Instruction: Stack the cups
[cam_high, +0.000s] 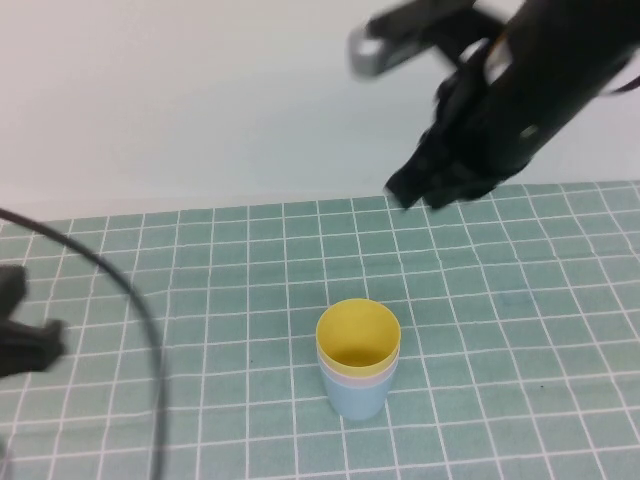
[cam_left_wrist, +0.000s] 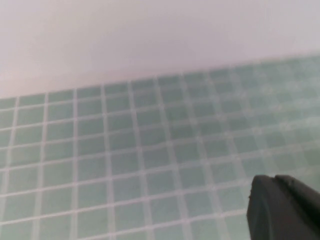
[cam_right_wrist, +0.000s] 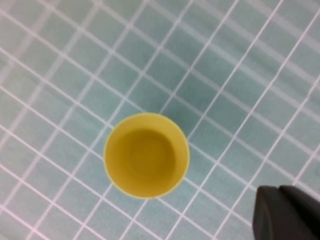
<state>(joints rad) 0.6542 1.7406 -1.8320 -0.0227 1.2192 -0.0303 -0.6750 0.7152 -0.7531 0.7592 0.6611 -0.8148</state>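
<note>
Three cups make one stack: yellow cup (cam_high: 358, 335) inside pink cup (cam_high: 364, 379) inside blue cup (cam_high: 356, 399). The right gripper (cam_high: 432, 190) hangs high above them, the left gripper (cam_high: 25, 345) hangs just as high at the left. Both grippers' jaws are shut.

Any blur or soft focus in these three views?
High view: right gripper, raised beyond the cups, is motion-smeared; left gripper at the left edge is soft. Left wrist: mat hazy throughout. Right wrist: yellow cup fairly clear.
</note>
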